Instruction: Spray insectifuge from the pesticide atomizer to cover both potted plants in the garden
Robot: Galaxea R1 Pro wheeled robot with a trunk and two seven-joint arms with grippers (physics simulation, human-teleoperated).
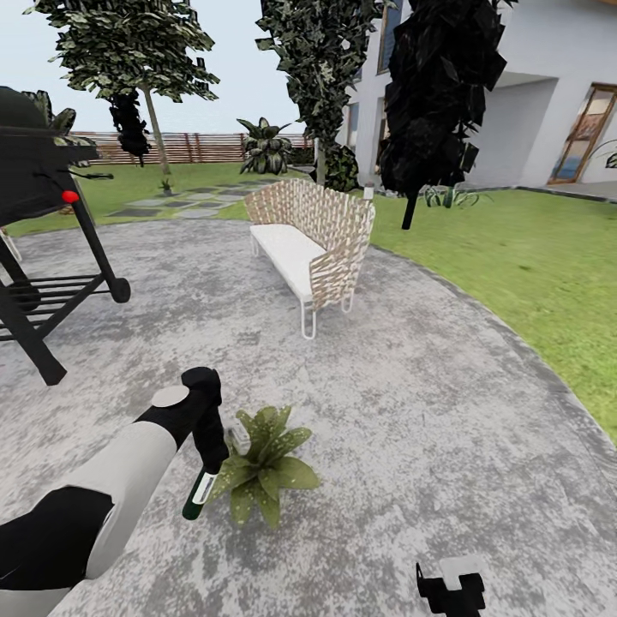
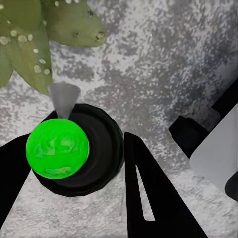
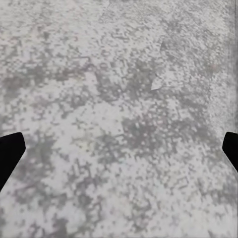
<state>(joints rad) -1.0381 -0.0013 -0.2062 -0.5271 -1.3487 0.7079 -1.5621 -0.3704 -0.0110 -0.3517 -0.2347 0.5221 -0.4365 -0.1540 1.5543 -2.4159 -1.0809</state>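
Currently left gripper clamped on pesticide atomizer, nozzle beside potted plant. Right gripper wide, empty. Risk: partial leaf coverage if aim drifts.

I see a round grey speckled patio bordered by green lawn. A woven bench with a white seat stands near its far edge; a black grill at left. Brown slatted fence, dark trees, white house behind. Flat daylight.
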